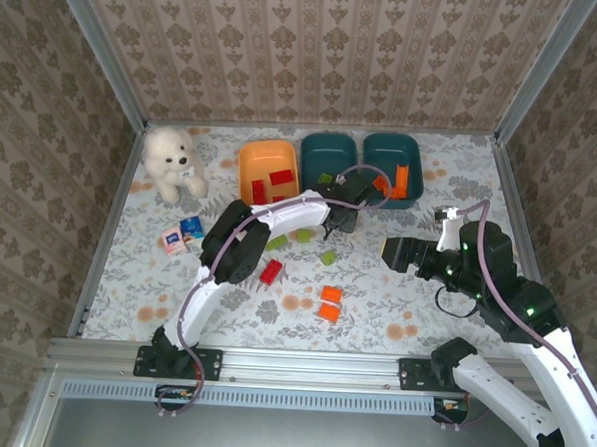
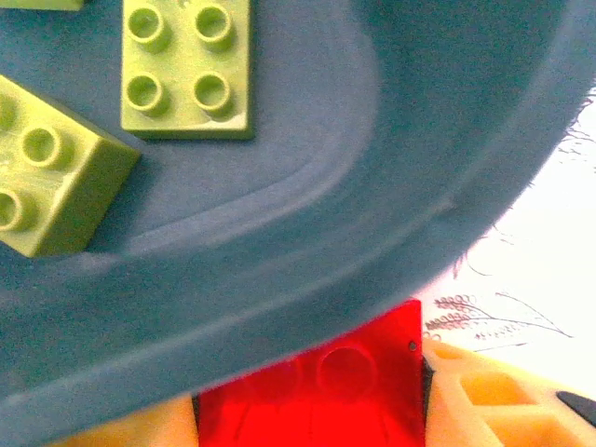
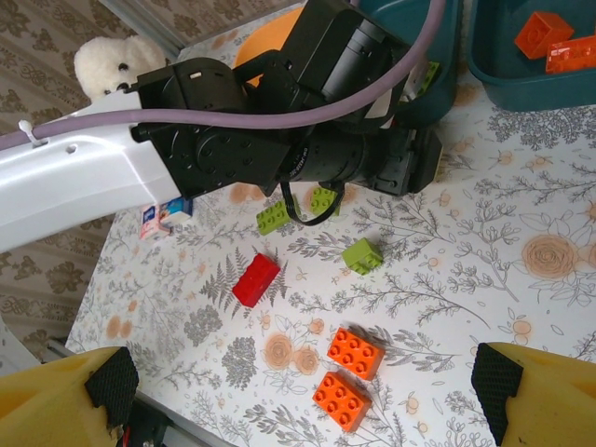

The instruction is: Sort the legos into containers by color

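High overhead view, left wrist close over teal tub (image 2: 372, 140), right wrist oblique.

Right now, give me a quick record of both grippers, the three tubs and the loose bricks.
left gripper: shut on a red brick by the middle tub's rim
right gripper: open, empty
orange tub: red bricks
middle tub: green bricks
right tub: orange bricks
loose bricks: one red, three green, two orange
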